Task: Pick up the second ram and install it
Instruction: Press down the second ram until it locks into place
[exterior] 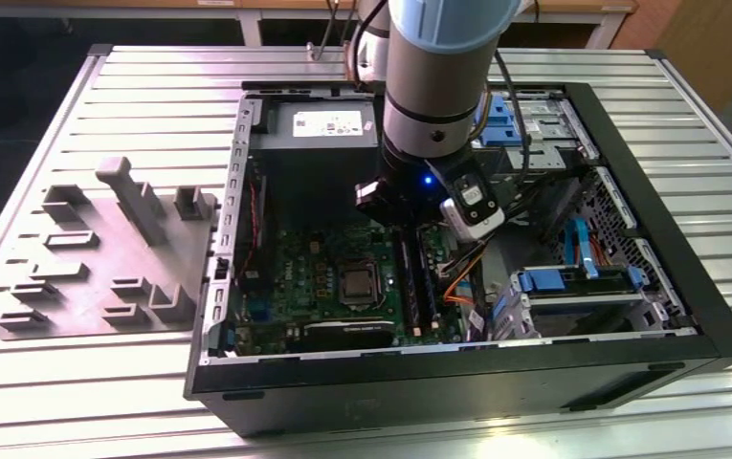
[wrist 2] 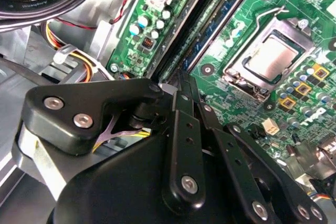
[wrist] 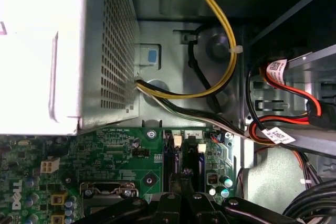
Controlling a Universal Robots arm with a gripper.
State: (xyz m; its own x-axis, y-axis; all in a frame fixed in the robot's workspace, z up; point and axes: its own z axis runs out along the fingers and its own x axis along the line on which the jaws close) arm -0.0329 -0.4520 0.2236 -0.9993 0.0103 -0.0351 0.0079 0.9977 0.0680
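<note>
The gripper [wrist 2: 184, 77], fingers closed together, sits directly above the second ram [wrist 2: 210, 30], whose long axis runs straight ahead along the slots [wrist: 181, 156].

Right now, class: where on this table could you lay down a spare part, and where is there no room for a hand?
Bare ribbed table lies beyond the grey holder tray, and along the exterior view's right of the computer case. Inside the case it is crowded: the arm hangs over the green board, with cables and blue drive brackets beside it.
</note>
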